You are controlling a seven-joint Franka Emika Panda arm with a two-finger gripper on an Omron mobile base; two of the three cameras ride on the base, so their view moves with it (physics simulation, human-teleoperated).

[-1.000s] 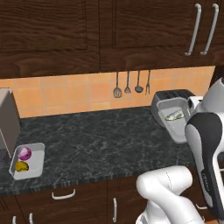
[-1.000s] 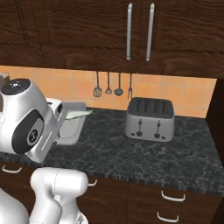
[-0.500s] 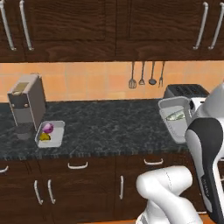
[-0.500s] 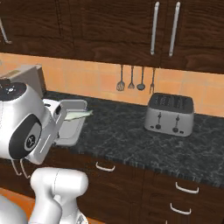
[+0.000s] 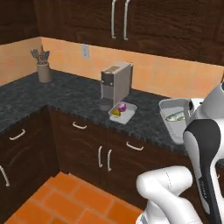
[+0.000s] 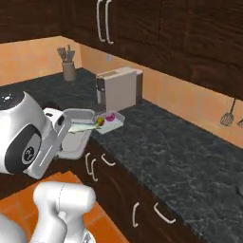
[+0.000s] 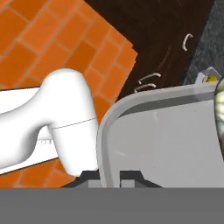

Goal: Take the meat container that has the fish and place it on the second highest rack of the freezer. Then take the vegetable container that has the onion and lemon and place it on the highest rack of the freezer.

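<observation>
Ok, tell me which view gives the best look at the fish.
The left base view: the fish lies in full length in its tray. The right base view shows it partly behind the arm. The hand view catches just a sliver at the right edge.

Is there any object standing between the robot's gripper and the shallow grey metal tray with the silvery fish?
No. The gripper is shut on the rim of the shallow grey metal tray, which carries the silvery fish and is lifted off the dark stone counter; nothing sits between them.
</observation>
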